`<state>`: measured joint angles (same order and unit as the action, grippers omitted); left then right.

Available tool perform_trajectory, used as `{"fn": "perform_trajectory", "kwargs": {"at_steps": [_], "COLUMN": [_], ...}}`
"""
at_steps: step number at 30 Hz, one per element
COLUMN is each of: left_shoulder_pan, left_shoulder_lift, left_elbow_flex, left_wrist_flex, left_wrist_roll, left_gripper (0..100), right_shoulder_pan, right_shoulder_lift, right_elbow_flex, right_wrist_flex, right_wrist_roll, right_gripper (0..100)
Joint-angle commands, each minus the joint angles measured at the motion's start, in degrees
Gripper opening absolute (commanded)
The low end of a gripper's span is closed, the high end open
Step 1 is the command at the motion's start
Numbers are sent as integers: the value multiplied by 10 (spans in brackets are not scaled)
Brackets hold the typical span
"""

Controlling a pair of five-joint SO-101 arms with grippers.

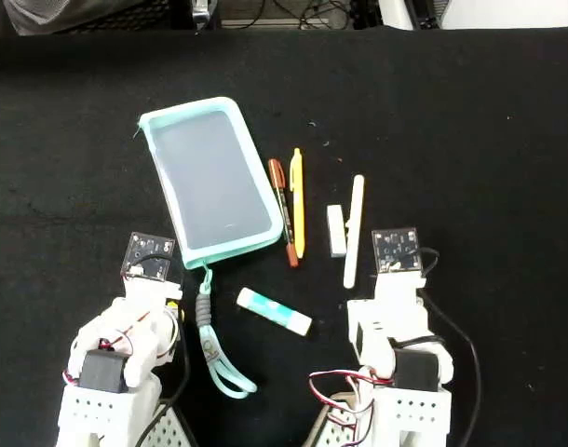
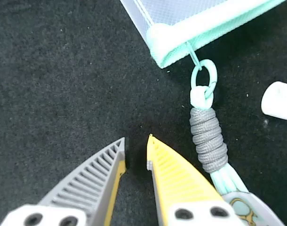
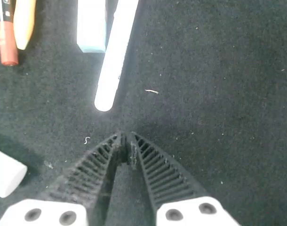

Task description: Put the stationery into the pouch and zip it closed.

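One mint-edged pouch (image 1: 214, 182) lies flat on the black table (image 1: 470, 140), left of centre. To its right lie one brown pen (image 1: 282, 209), one yellow pen (image 1: 297, 203), one eraser (image 1: 336, 230) and one white stick (image 1: 354, 231), with one glue stick (image 1: 274, 311) nearer. At the near edge, the left gripper (image 2: 135, 150) has its fingers slightly apart and the right gripper (image 3: 124, 141) has its fingers together, both empty.

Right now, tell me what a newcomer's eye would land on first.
The mint-edged pouch stands out on the black table, left of centre in the high view. Beside it lie a brown pen, a yellow pen, an eraser and a white stick in a row. A glue stick lies apart, by the pouch's strap.
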<state>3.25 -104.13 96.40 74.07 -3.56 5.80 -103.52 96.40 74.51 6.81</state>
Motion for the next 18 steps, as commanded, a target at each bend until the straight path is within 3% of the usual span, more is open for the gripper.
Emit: {"fn": "perform_trajectory", "kwargs": {"at_steps": [1, 18], "left_shoulder_pan": [4, 4], "left_shoulder_lift": [-3, -3], "left_elbow_flex": [9, 9], "left_wrist_flex": [-11, -11], "left_wrist_roll": [6, 6], "left_gripper": [95, 95], "right_shoulder_pan": [9, 6], "right_shoulder_lift": [-44, -44], "right_elbow_flex": [0, 1], "right_wrist_flex": [-1, -1], "right_wrist_roll": [-7, -13], "right_gripper": [14, 14]}}
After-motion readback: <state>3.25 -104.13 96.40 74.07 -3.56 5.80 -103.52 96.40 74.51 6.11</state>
